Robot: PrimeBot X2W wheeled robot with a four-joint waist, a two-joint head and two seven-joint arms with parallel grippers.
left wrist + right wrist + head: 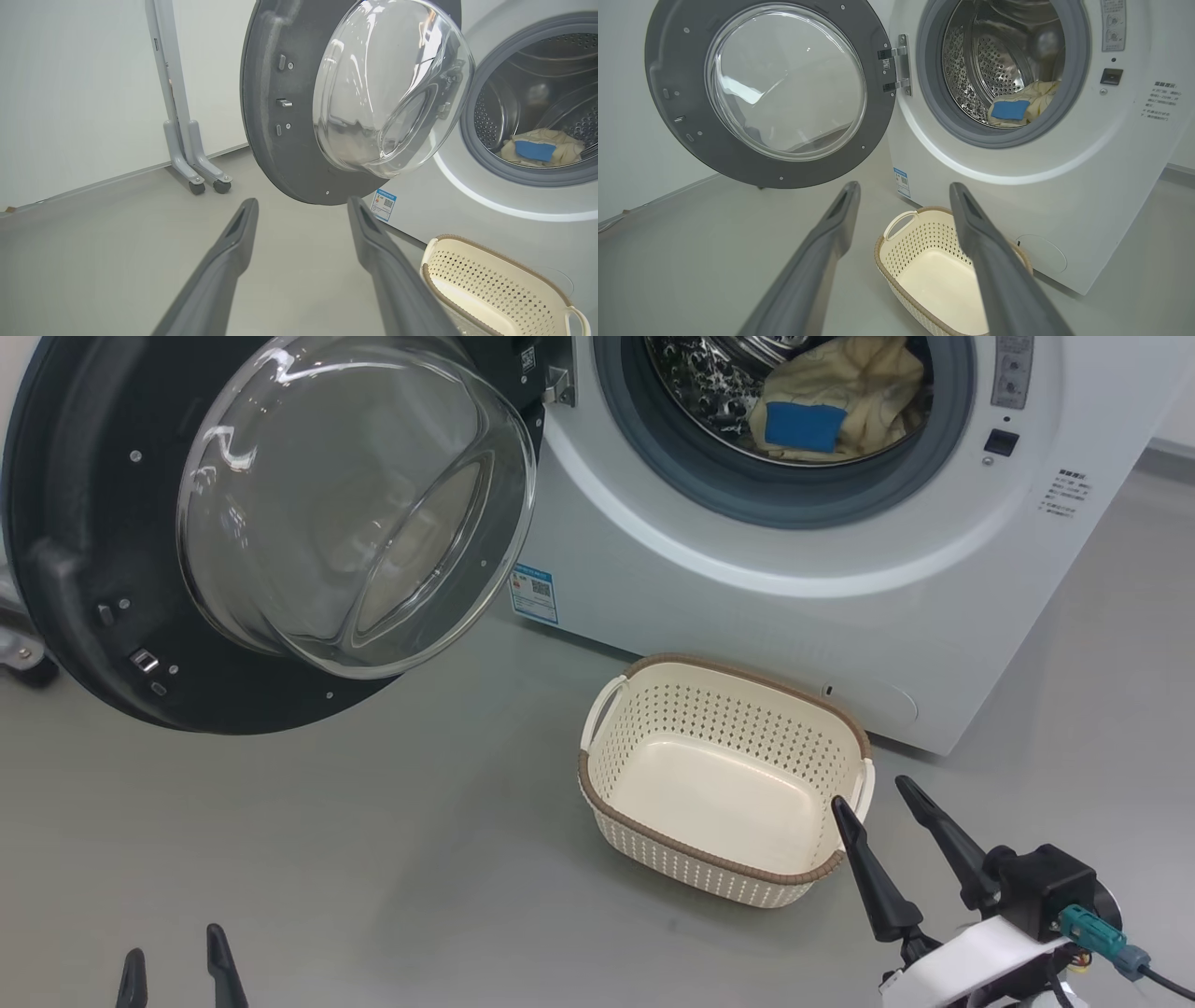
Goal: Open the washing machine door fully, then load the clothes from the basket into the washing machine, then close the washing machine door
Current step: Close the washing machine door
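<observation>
Head view finds the right claw (868, 791) hovering with its two dark fingers spread apart and nothing between them. Its tips are just over the near right corner of the basket (709, 669), which sits on the floor (373, 821) directly ahead of it, close before the washing machine (747, 588). The basket holds nothing. The clothes (868, 383), pale yellow with a small blue cloth (803, 427) on top, lie farther ahead of that claw and above it, inside the steel drum (700, 383), so loading looks finished. The left claw (175, 941) hangs low and well to the left of the right one, with its fingers likewise parted and empty. The washing machine door (84, 523) stands swung wide ahead of it and above. That position probably suits it: the door's free edge lies on its side, far from the hinge (558, 385), so it seems the arm best placed to push the door closed.
</observation>
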